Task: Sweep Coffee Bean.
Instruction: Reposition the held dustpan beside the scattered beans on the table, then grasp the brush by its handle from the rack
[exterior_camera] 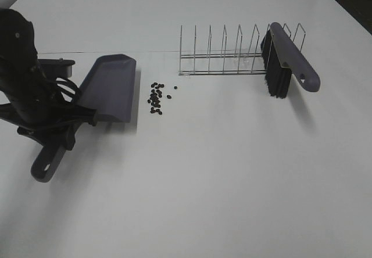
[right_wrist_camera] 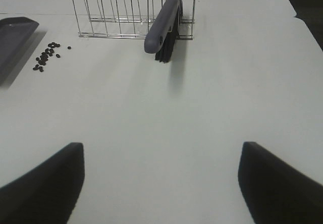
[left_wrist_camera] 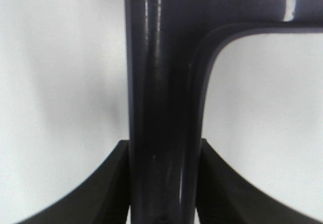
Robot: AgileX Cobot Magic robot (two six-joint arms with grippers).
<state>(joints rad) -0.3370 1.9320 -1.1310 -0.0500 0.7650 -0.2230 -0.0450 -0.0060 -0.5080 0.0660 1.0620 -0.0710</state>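
Note:
Several tiny dark coffee beans (exterior_camera: 156, 99) lie in a small heap on the white table, just right of the grey-purple dustpan (exterior_camera: 110, 86); they also show in the right wrist view (right_wrist_camera: 46, 56). My left gripper (exterior_camera: 68, 125) is shut on the dustpan's handle (left_wrist_camera: 161, 133), its pads pressing both sides. The dustpan's open lip faces the beans. The brush (exterior_camera: 288, 57), grey-purple with black bristles, leans in the wire rack (exterior_camera: 232, 52). My right gripper (right_wrist_camera: 161, 183) is open and empty, well short of the brush (right_wrist_camera: 164, 24), and is out of the exterior high view.
The wire rack (right_wrist_camera: 116, 14) stands at the back of the white table (exterior_camera: 232, 182). The table's far right edge drops off to dark floor (exterior_camera: 354, 2). The dustpan's corner shows in the right wrist view (right_wrist_camera: 15, 37).

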